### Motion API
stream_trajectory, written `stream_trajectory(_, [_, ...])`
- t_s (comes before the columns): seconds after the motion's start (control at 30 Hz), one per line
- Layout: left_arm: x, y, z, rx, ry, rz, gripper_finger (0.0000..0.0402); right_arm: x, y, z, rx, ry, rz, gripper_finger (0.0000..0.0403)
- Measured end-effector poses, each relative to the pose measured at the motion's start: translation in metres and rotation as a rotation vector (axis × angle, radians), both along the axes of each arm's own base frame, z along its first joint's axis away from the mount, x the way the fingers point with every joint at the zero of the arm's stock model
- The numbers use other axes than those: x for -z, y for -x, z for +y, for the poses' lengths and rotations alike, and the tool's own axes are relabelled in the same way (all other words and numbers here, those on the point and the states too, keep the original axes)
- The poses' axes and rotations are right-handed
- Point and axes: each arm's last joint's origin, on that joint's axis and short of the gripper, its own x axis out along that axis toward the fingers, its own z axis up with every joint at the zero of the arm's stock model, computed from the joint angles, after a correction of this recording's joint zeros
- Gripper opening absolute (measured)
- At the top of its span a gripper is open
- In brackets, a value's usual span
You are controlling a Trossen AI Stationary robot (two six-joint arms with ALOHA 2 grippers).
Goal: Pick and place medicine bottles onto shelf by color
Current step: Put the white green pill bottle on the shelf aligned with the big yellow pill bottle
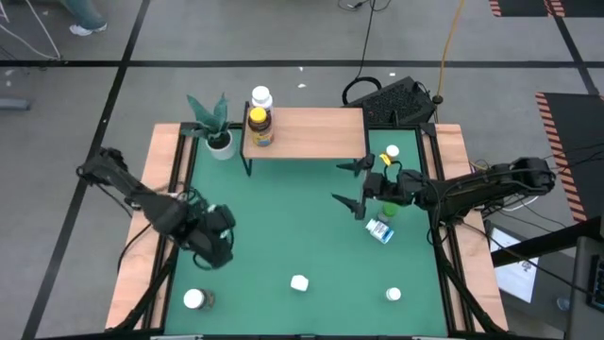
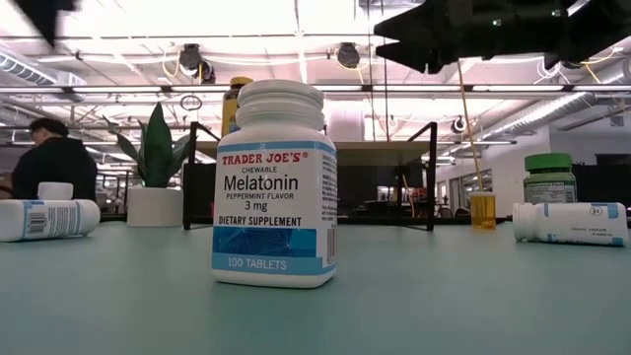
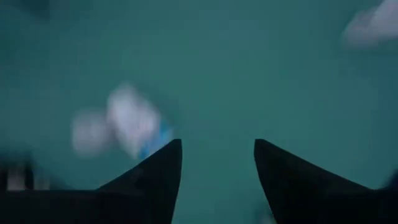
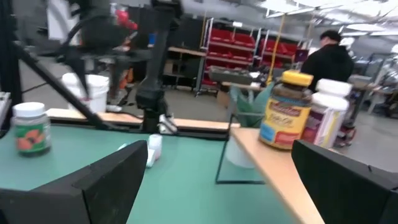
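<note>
The light-wood shelf (image 1: 311,133) stands at the table's far side. On its left end are an amber bottle with a yellow cap (image 1: 260,127) (image 4: 285,109) and a white bottle (image 1: 261,97) (image 4: 325,113). My right gripper (image 1: 355,185) (image 4: 217,180) hovers open off the shelf's near right corner, fingers pointing toward the table's left. A green-capped bottle (image 1: 387,210) (image 2: 549,177) and a white-and-blue bottle lying on its side (image 1: 379,229) (image 2: 570,223) sit just under its wrist. My left gripper (image 1: 217,242) (image 3: 217,171) is half open above the table on the near left. A white-and-blue Melatonin bottle (image 1: 299,281) (image 2: 274,182) stands near the front edge.
A small white pot with a green plant (image 1: 216,126) stands off the shelf's left end. More bottles stand at the near left (image 1: 195,299), the near right (image 1: 393,295) and by the far right edge (image 1: 393,151). A person (image 2: 51,163) is in the room behind.
</note>
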Motion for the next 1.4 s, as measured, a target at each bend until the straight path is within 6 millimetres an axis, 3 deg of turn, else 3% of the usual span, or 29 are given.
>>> stream_trajectory(0.1, [-0.002, -0.002, -0.02, -0.079, 0.124, 0.192, 0.0195, -0.001, 0.0, -0.006, 0.01, 0.006, -0.011, 0.0393])
stream_trajectory(0.3, [0.0, -0.003, -0.047, -0.198, 0.392, 0.345, 0.02, -0.002, 0.0, -0.012, -0.084, -0.008, -0.025, 0.0393])
stream_trajectory(0.43, [-0.001, -0.002, -0.051, -0.324, 0.431, 0.37, 0.0226, -0.002, 0.0, -0.014, -0.109, -0.012, -0.025, 0.0393])
stream_trajectory(0.6, [-0.003, -0.001, -0.074, -0.461, 0.529, 0.306, 0.0281, 0.0, 0.0, -0.012, -0.155, 0.001, 0.002, 0.0393])
stream_trajectory(0.77, [0.003, 0.019, -0.097, -0.665, 0.466, 0.294, 0.0333, 0.0, 0.0, -0.012, -0.154, 0.008, 0.002, 0.0393])
stream_trajectory(0.93, [0.006, 0.037, -0.103, -0.734, 0.384, 0.317, 0.0361, 0.0, 0.0, -0.012, -0.155, 0.01, 0.002, 0.0393])
stream_trajectory(1.17, [0.018, 0.036, -0.1, -0.712, 0.322, 0.213, 0.0363, 0.0, 0.0, -0.012, -0.155, 0.008, 0.002, 0.0393])
stream_trajectory(1.4, [0.04, 0.032, -0.107, -0.713, 0.433, 0.363, 0.0357, 0.0, 0.0, -0.012, -0.156, -0.006, 0.0, 0.0393])
